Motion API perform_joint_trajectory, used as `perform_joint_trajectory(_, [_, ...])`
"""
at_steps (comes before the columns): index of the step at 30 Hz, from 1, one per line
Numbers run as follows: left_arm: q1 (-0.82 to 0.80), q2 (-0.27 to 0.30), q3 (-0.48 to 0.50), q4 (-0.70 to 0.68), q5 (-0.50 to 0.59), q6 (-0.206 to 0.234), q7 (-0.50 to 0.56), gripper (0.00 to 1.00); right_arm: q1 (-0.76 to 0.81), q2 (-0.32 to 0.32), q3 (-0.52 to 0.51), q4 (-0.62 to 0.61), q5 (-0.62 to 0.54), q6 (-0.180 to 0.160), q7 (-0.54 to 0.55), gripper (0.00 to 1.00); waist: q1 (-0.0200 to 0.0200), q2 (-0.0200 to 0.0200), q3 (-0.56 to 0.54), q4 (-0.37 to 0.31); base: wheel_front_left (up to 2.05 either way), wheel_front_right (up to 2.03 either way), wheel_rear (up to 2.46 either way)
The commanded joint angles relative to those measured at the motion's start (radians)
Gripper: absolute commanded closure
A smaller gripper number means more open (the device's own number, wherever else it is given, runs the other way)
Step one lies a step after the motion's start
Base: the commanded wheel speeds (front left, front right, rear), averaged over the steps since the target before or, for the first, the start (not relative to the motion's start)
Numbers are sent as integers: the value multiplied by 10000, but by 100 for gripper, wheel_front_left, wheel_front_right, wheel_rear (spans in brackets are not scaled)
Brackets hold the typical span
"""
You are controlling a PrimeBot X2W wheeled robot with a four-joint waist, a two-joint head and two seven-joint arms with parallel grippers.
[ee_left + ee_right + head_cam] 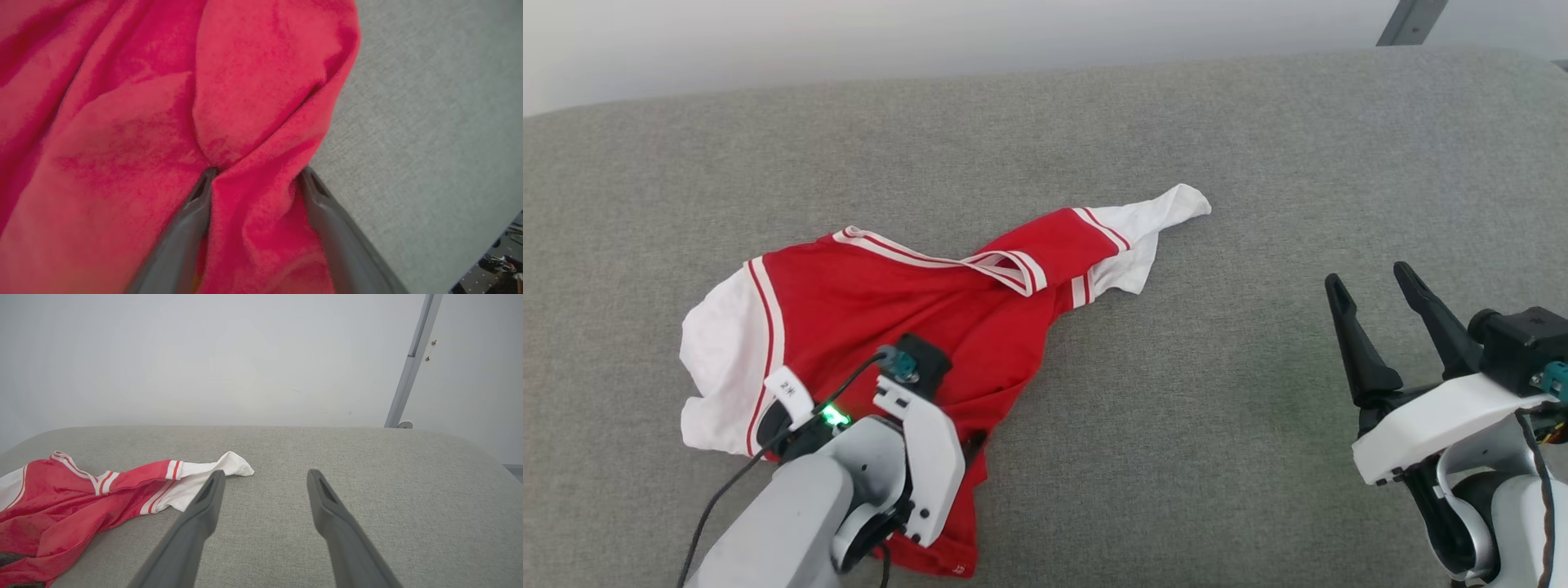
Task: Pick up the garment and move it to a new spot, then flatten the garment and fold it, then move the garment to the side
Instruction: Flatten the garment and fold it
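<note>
The garment point(890, 294), a red T-shirt with white sleeves and striped shoulder seams, lies crumpled on the grey fabric surface point(1217, 367), left of centre in the head view. One white sleeve point(1168, 212) trails out toward the right. My left gripper point(258, 171) points down into the shirt's lower right part; its fingers stand open, straddling a raised ridge of red cloth point(253, 204) close to the shirt's edge. In the head view its white wrist point(915, 457) hides the fingers. My right gripper point(1368, 278) hovers open over bare surface at the right, well apart from the shirt point(61, 498).
The grey surface point(367, 465) stretches wide to the right of the shirt and ends at a rounded far edge against a white wall point(204, 355). A grey metal post point(412, 363) stands behind the far right corner.
</note>
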Motion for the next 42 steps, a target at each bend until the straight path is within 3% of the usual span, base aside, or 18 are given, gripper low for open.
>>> perform_joint_trajectory(1, [-85, 8, -137, 311, 251, 118, 136, 0, 57, 37, -33, -68, -57, -3, -67, 0, 0, 0, 35, -46, 0, 0, 0])
perform_joint_trajectory(4, [-211, -163, -505, 966, 501, 135, 486, 0, 43, 141, -53, -90, -3, -3, -75, 0, 0, 0, 74, -100, 0, 0, 0])
perform_joint_trajectory(5, [-275, -194, -653, 1114, 638, 121, 556, 39, 23, 147, -66, -88, -14, -3, -84, 0, 0, 0, 86, -111, 0, 0, 0])
perform_joint_trajectory(6, [-272, -281, -731, 1260, 555, 59, 627, 89, -13, 163, -95, -91, -12, -3, -105, 0, 0, 0, 96, -114, 0, 0, 0])
perform_joint_trajectory(7, [-251, -357, -765, 1381, 426, 39, 699, 100, -39, 170, -110, -84, -27, -2, -106, 0, 0, 0, 99, -112, 0, 0, 0])
perform_joint_trajectory(16, [364, -458, -1101, 655, -618, -288, 1648, 100, 156, 177, -480, -79, -132, -2, 7, 0, 0, 0, -153, 116, 0, 0, 0])
perform_joint_trajectory(27, [1298, -173, -1144, -1842, -1157, 98, 2269, 100, 456, 273, -836, -440, -76, -3, 498, 0, 0, 0, -522, 426, 0, 0, 0])
perform_joint_trajectory(28, [1344, -168, -1142, -1930, -1109, 108, 2169, 77, 477, 291, -820, -453, -71, -3, 539, 0, 0, 0, -534, 434, 0, 0, 0])
perform_joint_trajectory(29, [1344, -168, -1142, -1930, -1109, 108, 2169, 77, 477, 291, -820, -453, -71, -3, 539, 0, 0, 0, -534, 434, 0, 0, 0])
perform_joint_trajectory(30, [1395, -163, -1134, -1975, -1093, 131, 2082, 25, 500, 291, -780, -450, -63, -3, 548, 0, 0, 0, -547, 443, 0, 0, 0])
perform_joint_trajectory(31, [1456, -145, -1103, -2019, -1125, 163, 1999, 0, 552, 300, -715, -425, -39, -2, 587, 0, 0, 0, -581, 460, 0, 0, 0])
perform_joint_trajectory(35, [1450, -67, -859, -2305, -1443, 231, 2003, 0, 587, 330, -728, -423, -34, -2, 600, 0, 0, 0, -625, 517, 0, 0, 0])
perform_joint_trajectory(42, [1020, 588, -21, -3382, -1847, 532, 2409, 0, 648, 427, -815, -375, -22, -3, 479, 0, 0, 0, -642, 594, 0, 0, 0])
